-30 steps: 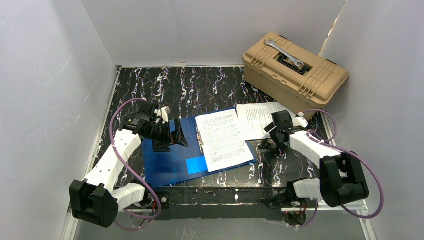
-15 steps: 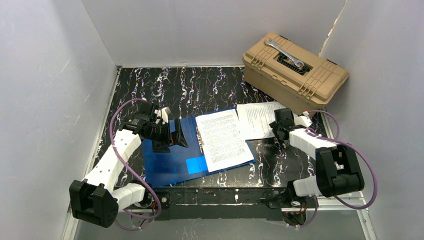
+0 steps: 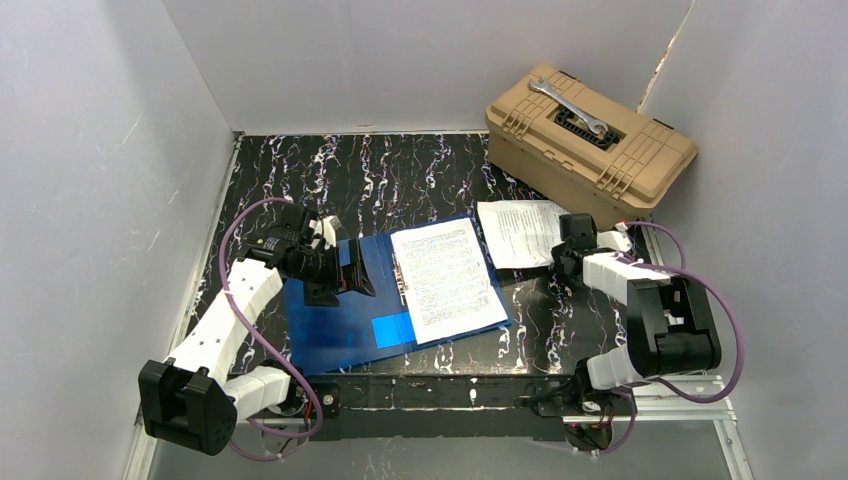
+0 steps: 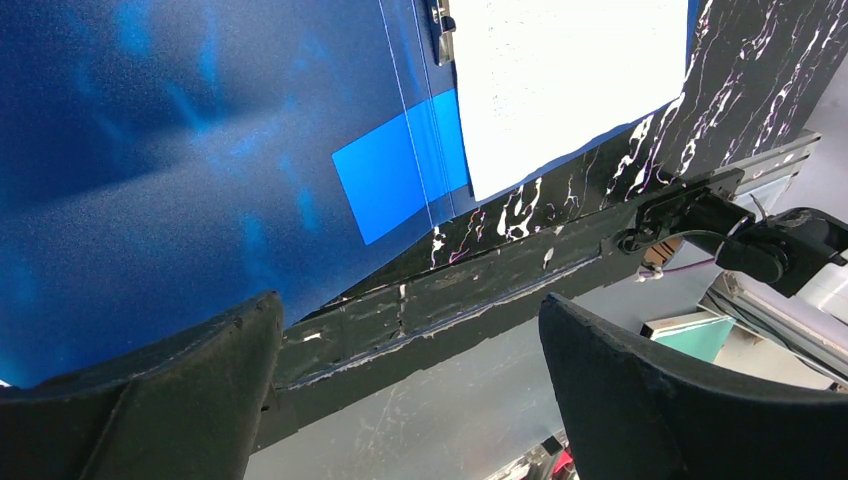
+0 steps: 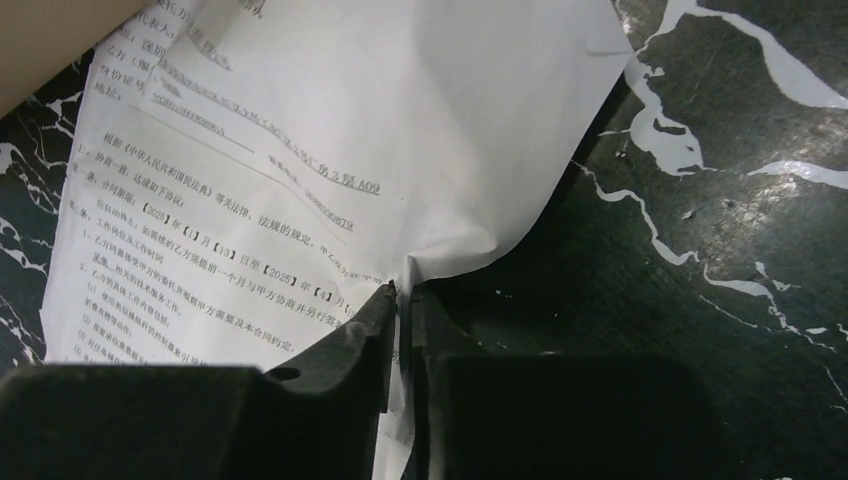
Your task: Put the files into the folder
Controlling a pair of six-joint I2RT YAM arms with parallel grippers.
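Right gripper pinching near edge of loose sheet, lying at 2 o'clock from folder, beside toolbox. Left gripper hanging released over open folder; second sheet lying on it.

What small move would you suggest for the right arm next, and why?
Probably lift slightly and draw left toward the open blue folder: the right gripper is pinched on the edge of the loose printed sheet, which lies beside the tan toolbox, outside the folder.
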